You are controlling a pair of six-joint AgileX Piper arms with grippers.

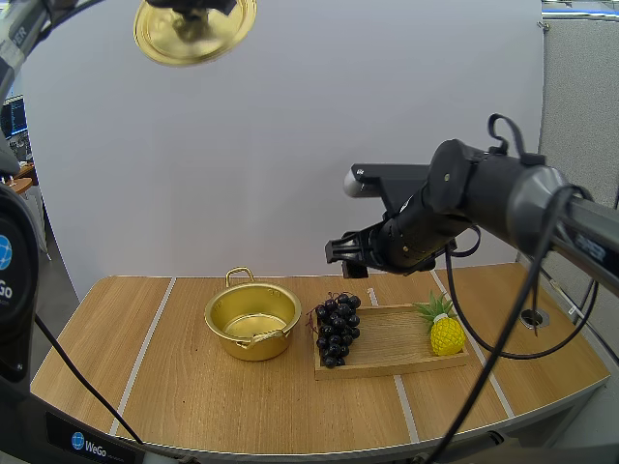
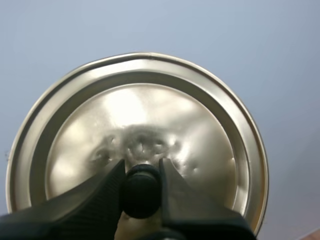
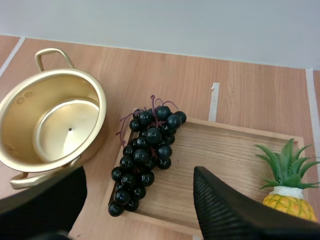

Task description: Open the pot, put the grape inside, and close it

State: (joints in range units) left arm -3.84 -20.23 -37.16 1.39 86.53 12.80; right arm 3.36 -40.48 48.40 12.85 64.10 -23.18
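The gold pot (image 1: 252,322) (image 3: 50,122) stands open and empty on the table, one handle toward the back. Its gold lid (image 1: 194,30) (image 2: 137,135) hangs high above the table's left, and my left gripper (image 2: 141,187) is shut on the lid's black knob (image 2: 142,191). A bunch of dark grapes (image 1: 338,329) (image 3: 146,155) lies on the left end of the wooden tray (image 1: 392,341) (image 3: 215,165). My right gripper (image 1: 344,253) (image 3: 137,207) hovers above the grapes, open, its two fingers wide apart with nothing between them.
A small toy pineapple (image 1: 444,329) (image 3: 290,185) stands on the tray's right end. White tape lines cross the wooden table (image 1: 145,348). A round hole (image 1: 533,317) sits in the table near the right edge.
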